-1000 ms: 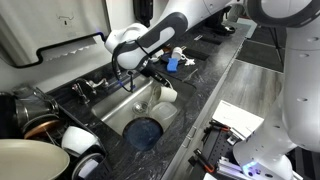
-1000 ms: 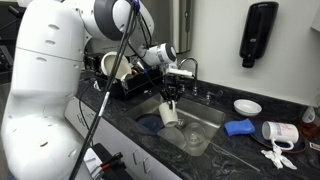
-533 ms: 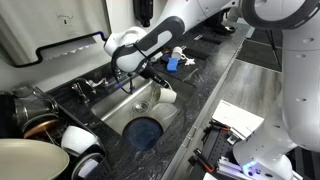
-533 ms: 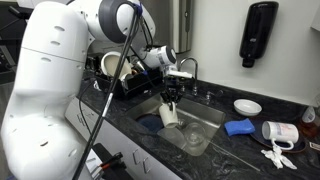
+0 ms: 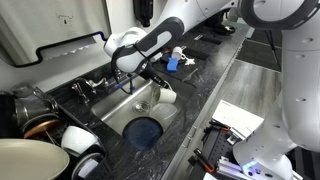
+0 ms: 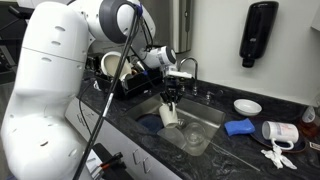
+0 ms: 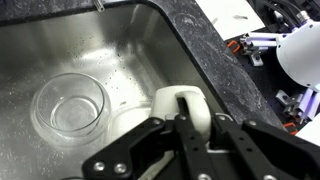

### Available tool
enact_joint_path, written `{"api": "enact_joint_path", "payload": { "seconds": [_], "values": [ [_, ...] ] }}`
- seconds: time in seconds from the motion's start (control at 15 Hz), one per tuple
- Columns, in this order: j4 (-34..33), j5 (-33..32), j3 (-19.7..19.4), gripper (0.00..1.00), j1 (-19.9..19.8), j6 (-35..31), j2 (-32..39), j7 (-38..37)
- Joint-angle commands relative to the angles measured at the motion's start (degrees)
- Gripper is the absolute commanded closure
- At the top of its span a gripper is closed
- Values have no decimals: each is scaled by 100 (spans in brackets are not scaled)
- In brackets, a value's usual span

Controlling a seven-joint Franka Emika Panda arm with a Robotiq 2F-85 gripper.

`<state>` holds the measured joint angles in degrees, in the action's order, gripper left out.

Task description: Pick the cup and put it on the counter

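The small cream cup (image 7: 197, 103) is held in my gripper (image 7: 190, 113), with the fingers gripping its handle. In both exterior views the cup (image 5: 168, 96) (image 6: 170, 115) hangs tilted under the gripper (image 5: 160, 86) (image 6: 169, 101), over the steel sink (image 5: 130, 108) (image 6: 205, 113). The black speckled counter (image 5: 215, 85) (image 6: 245, 152) (image 7: 205, 45) surrounds the sink.
A clear glass bowl (image 7: 70, 105) (image 6: 195, 140) and a blue plate (image 5: 143, 131) lie in the sink. The faucet (image 6: 185, 68) stands behind it. A dish rack with plates and pots (image 5: 40, 130) is at one end. A white bowl (image 6: 247, 107) and a blue item (image 6: 238, 127) sit on the counter.
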<state>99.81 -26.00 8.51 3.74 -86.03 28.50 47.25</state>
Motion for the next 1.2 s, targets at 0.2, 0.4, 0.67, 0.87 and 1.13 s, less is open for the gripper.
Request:
{"api": "enact_joint_path", "payload": {
  "seconds": [0.2, 0.4, 0.67, 0.87, 1.13],
  "values": [
    [440, 172, -23, 96, -139, -1090, -383, -87],
    [897, 271, -82, 96, -266, -1947, -633, -188],
    [1752, 415, -238, 96, -456, -2924, -1177, -289],
    [2570, 591, -403, 96, -657, -3897, -1702, -397],
    [3579, 979, -682, 96, -924, -5477, -2278, -271]
  ]
}}
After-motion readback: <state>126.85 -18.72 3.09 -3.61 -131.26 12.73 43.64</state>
